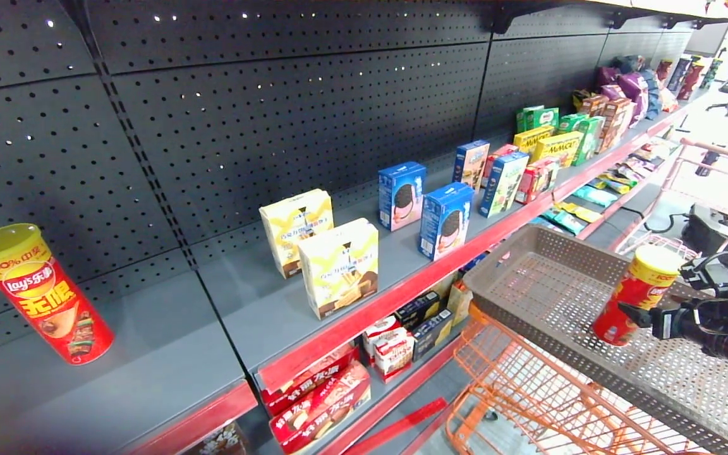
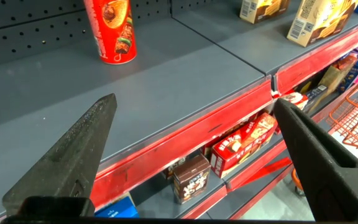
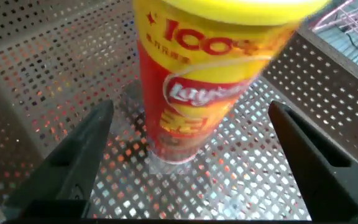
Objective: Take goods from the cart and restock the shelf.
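Right claw (image 3: 189, 118): open, jaws spread wide to either side of the chip can (image 1: 636, 294), with no contact visible on either side. Nothing is held.

Chip can: a tall tube with a red printed wall and a yellow lid. It stands in the perforated basket (image 1: 528, 278) on top of the orange cart (image 1: 515, 385), near the basket's right side. In the head view it appears to lean slightly.

Handling, by judgement: the tube is probably light, with a thin paperboard wall that is stiff along its length but would dent under a hard squeeze. The contents are brittle. The glossy wrap looks slippery, and the tall, narrow form would tip at a sideways nudge. The mid-body is the best place to grip, with the jaws square across the full width of the tube and moderate closing force. The lid should be avoided, as it may pop off. The very bottom is also poor, since a grip there would leave the tube top-heavy.

Surroundings: the grey shelf (image 1: 149, 354) holds a second can (image 1: 42, 294) of the same kind at its left end, with bare board beside it. Yellow boxes (image 1: 339, 265) and blue boxes (image 1: 445, 220) stand further along.

Left claw (image 2: 194, 106): open and empty, above the shelf's front edge.
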`<state>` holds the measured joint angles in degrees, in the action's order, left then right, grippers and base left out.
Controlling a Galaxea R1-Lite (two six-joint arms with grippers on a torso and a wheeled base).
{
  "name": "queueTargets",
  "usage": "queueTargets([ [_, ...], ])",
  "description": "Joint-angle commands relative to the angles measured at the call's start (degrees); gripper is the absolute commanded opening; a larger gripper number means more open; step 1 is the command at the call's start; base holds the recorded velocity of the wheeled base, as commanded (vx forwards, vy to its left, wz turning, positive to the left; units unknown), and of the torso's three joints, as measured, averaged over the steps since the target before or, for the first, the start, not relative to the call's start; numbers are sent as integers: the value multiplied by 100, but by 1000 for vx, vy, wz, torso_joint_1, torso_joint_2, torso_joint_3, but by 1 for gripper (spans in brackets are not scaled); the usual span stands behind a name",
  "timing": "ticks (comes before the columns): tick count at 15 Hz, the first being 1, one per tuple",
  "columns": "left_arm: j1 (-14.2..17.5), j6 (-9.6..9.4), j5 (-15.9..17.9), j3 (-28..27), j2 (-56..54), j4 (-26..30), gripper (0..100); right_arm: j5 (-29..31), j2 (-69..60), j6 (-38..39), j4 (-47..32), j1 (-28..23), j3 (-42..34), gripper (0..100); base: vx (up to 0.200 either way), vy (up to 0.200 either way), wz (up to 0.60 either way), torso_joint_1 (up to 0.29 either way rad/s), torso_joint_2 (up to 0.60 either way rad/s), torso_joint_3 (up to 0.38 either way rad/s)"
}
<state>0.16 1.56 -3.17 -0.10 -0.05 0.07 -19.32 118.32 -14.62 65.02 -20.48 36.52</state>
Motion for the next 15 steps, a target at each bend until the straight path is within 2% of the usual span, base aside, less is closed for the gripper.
queueTargets([
  [1, 2, 2, 1, 1, 5, 1, 100, 16, 182, -6, 81, 62, 74, 100, 0, 0, 0, 0, 0, 0],
  [12, 2, 2, -8, 1, 5, 1, 100, 69, 850, -32, 669, 202, 637, 100, 0, 0, 0, 0, 0, 0],
  [15, 2, 2, -8, 1, 5, -7, 100, 78, 1193, -32, 1082, 343, 980, 100, 0, 0, 0, 0, 0, 0],
])
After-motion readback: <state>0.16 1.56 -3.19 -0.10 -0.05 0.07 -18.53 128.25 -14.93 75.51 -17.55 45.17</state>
